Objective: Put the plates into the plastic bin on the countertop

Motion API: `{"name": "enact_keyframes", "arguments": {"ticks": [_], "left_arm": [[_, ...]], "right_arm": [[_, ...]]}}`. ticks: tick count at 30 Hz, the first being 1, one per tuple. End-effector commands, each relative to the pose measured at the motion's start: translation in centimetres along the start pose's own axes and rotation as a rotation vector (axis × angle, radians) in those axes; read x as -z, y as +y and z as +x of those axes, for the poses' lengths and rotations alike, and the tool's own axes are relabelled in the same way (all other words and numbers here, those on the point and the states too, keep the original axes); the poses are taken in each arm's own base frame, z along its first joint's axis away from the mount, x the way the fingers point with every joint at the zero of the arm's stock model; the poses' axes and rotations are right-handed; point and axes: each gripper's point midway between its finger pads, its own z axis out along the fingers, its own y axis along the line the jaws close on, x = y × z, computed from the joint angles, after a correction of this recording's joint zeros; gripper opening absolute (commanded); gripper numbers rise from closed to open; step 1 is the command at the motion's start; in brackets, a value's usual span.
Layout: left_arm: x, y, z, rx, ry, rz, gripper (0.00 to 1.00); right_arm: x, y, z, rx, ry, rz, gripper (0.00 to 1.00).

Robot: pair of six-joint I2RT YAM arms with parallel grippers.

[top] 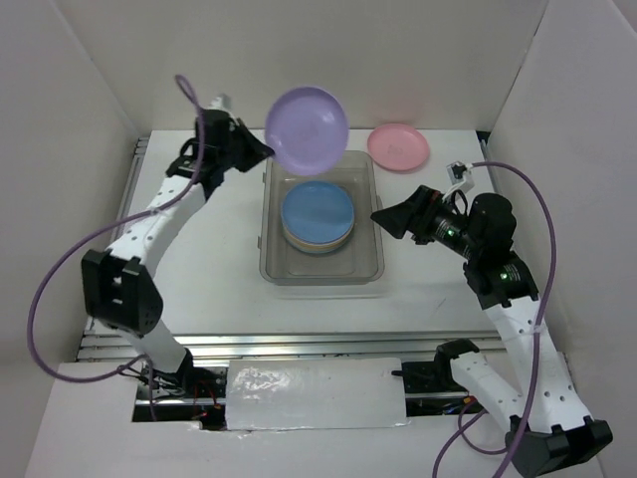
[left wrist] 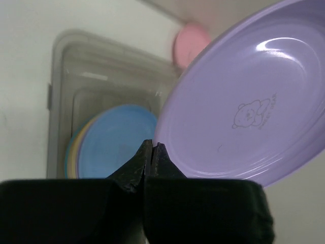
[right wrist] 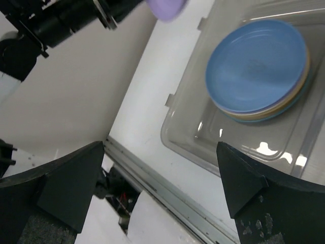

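The left pincer (left wrist: pixel 153 152) is clenched on the near-left rim of a lilac plate (top: pixel 307 127) and holds it in the air, tilted, with its hollow face turned up and towards the overhead camera. In the top view the plate hangs over the far edge of the bin (top: pixel 370 261), towards its far-left corner. In the left wrist view it fans out to the right of the closed jaws, with the bin below and to the left of it.

Inside the bin a blue plate (top: pixel 318 214) tops a small stack set about the middle; paler rims show under it. A pink plate (top: pixel 399 146) lies on the counter (top: pixel 224 284) just beyond the bin's far-right corner.

The right pincer (top: pixel 388 219) is released, jaws wide, with nothing between them. It hovers just beside the bin's right wall and points at the stack.

The move in hand looks like the drop. The stack lies nearer than the lilac plate and below it, so the left arm would need to draw the plate back over the bin and level it before letting go. The pink plate lies on the right arm's side, and that arm looks better placed to fetch it.
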Motion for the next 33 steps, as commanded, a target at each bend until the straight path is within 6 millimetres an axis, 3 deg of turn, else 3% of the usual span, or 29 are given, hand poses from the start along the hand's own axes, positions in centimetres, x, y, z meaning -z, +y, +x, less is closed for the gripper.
{"name": "enact_keyframes", "arguments": {"ticks": [1, 4, 10, 17, 28, 30, 31, 33], "left_arm": [[-2.8, 2.9, 8.0, -0.084, 0.261, -0.135, 0.0], [-3.6, 2.6, 11.8, -0.147, 0.324, -0.203, 0.0], [-3.6, 4.3, 14.5, -0.19, 0.374, -0.332, 0.0], [-2.6, 4.4, 14.1, -0.221, 0.337, -0.417, 0.0], [-2.9, 6.3, 13.7, -0.211, 0.336, -0.484, 0.0], [-2.7, 6.0, 13.7, -0.207, 0.329, -0.468, 0.2], [-2.6, 5.8, 13.8, -0.204, 0.337, -0.461, 0.39], [-2.2, 4.8, 13.6, -0.213, 0.328, -0.434, 0.63]], "right_arm": [[0.5, -0.8, -1.7, -0.035, -0.037, 0.055, 1.0], [0.9, -1.3, -1.8, -0.053, -0.04, 0.058, 1.0], [1.5, -1.3, -1.4, -0.061, -0.041, 0.064, 1.0], [1.8, -0.6, -1.7, -0.056, -0.041, 0.047, 1.0], [1.9, 0.0, -1.9, -0.05, -0.04, 0.026, 1.0], [1.9, 0.2, -1.9, -0.048, -0.037, 0.017, 1.0], [1.7, 0.0, -1.8, -0.052, -0.033, 0.02, 1.0], [1.4, -0.1, -1.9, -0.054, -0.031, 0.02, 1.0]]}}
